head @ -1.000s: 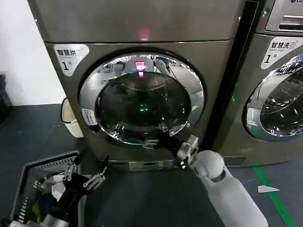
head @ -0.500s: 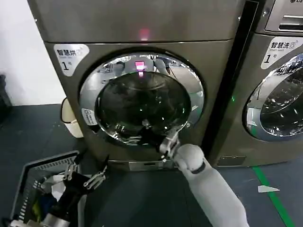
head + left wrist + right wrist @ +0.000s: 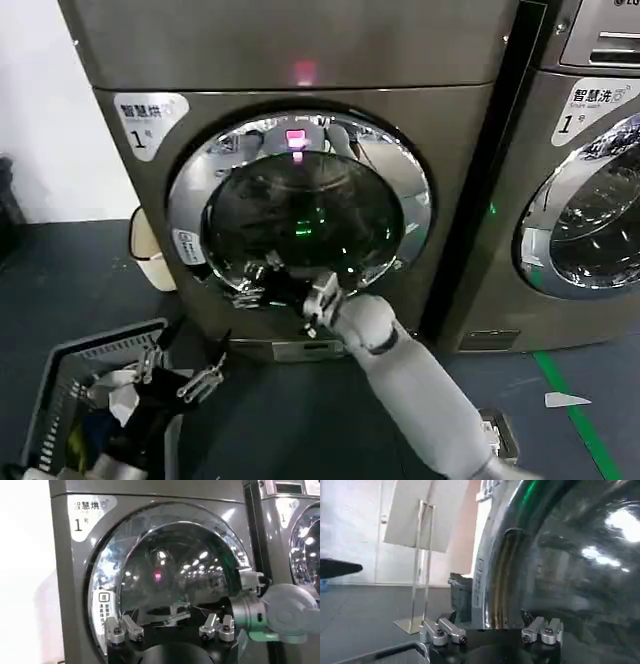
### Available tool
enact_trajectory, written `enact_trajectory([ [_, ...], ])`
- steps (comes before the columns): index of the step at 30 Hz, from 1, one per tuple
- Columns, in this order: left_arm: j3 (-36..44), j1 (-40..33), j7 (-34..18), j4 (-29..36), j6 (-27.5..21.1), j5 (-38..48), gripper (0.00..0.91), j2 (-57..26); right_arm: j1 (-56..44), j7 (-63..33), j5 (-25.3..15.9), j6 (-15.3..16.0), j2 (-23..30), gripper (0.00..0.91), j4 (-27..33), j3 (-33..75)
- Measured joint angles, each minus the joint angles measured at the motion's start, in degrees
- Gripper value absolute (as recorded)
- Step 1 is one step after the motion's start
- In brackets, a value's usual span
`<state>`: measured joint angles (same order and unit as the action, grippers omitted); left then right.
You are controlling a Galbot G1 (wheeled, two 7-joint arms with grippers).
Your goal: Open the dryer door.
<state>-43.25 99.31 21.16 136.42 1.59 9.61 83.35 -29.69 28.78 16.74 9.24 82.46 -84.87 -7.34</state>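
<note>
The dryer door [image 3: 300,205] is a large round porthole on the front of the dark grey-brown machine marked "1". A wide, shiny chrome ring surrounds dark tinted glass that mirrors room lights, with a green glint near the centre and a pink one at 12 o'clock. A small white sticker sits on the ring at about 8 o'clock. The door lies flat against the machine's front, shut. The left wrist view [image 3: 165,580] shows the same closed, reflective face.

Grey slatted plastic laundry basket [image 3: 60,385] near left, clothes inside. Lighter silver chrome-ringed machine [image 3: 585,190] far right. Green floor tape [image 3: 575,415] near right on dark floor.
</note>
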Motion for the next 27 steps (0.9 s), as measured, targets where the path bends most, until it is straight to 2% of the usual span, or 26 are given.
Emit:
enact_trajectory([
  [13, -0.17, 0.15, 0.17, 0.16, 0.16, -0.31, 0.907, 0.04, 2.83, -0.43, -0.20, -0.12, 2.84, 0.907, 4.00, -1.97],
  [27, -0.66, 0.18, 0.06, 0.48, 0.62, -1.73, 0.907, 1.44, 5.68, -1.74, 1.77, -0.36, 5.50, 0.907, 8.36, -4.21],
])
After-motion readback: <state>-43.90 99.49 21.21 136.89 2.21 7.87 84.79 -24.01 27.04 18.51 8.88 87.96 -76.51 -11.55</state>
